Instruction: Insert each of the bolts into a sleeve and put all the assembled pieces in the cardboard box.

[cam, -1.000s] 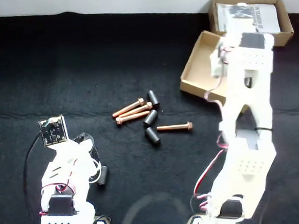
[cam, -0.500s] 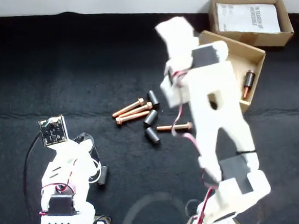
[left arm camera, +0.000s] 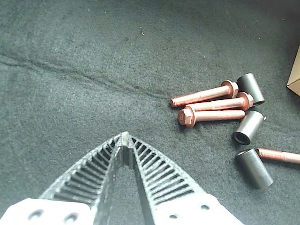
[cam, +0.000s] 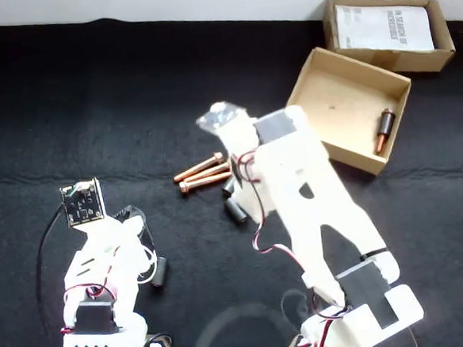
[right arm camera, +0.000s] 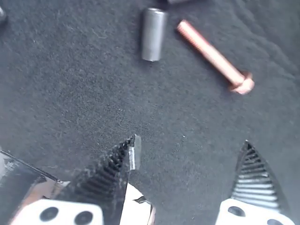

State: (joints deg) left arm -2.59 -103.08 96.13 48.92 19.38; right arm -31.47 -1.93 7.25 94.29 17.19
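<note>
Right arm (cam: 296, 193) is stretched out from the 5 o'clock corner of the tabletop (cam: 91, 96) toward the middle, lying right across the loose parts in the high view. Its hand (right arm camera: 190, 152) is spread wide with nothing in it, low over the black cloth. Just past its tips are one sleeve (right arm camera: 153, 33) and the lone bolt (right arm camera: 215, 56), near each other but not touching, and the bolt isn't inserted.

Left arm (cam: 103, 270) sits folded down at 7 o'clock. The left hand (left arm camera: 125, 140) is closed tip to tip and empty, well apart from the parts.

The left wrist view has the best look at the pile. The three bolts (left arm camera: 213, 105) lie side by side in a bundle, all bare. A second sleeve (left arm camera: 251, 89) sits right at their head end, and a third sleeve (left arm camera: 248, 126) is just beside them.

From above, that bundle is around the middle of the tabletop, and the cardboard box (cam: 323, 123) is off at 2 o'clock from it. One assembled piece (cam: 383, 129) is already in there, lying against the wall on the 3 o'clock side. A second box (cam: 445, 47) with a printed sheet in it sits right behind, toward 1 o'clock.
</note>
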